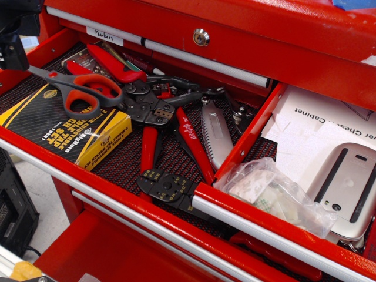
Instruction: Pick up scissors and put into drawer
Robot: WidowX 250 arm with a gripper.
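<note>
my tool point(13, 35) shows only as a dark, boxy shape in the upper left corner, cut off by the frame edge; i cannot tell how far its fingers are spread, or whether it has hold of anything.

the scissors point(82, 91) lie in the wider, black-mesh-lined tray point(170, 158), their orange-red loop handles edged in dark grey resting on top of a flat black-and-yellow cardboard box point(64, 126). the slim silver blades point left toward my tool.

just right of the handles sits a tangle of red-handled black crimping pliers point(155, 126), with a ribbed grey utility knife point(216, 135) beside them.

a red metal divider wall point(249, 132) stands between this tray and the narrower drawer point(282, 226) on the right, which has a silver bar handle along its front. inside it lie white printed papers point(323, 126), a crumpled clear plastic bag point(276, 194) and a smooth silver-white device point(349, 188).
</note>
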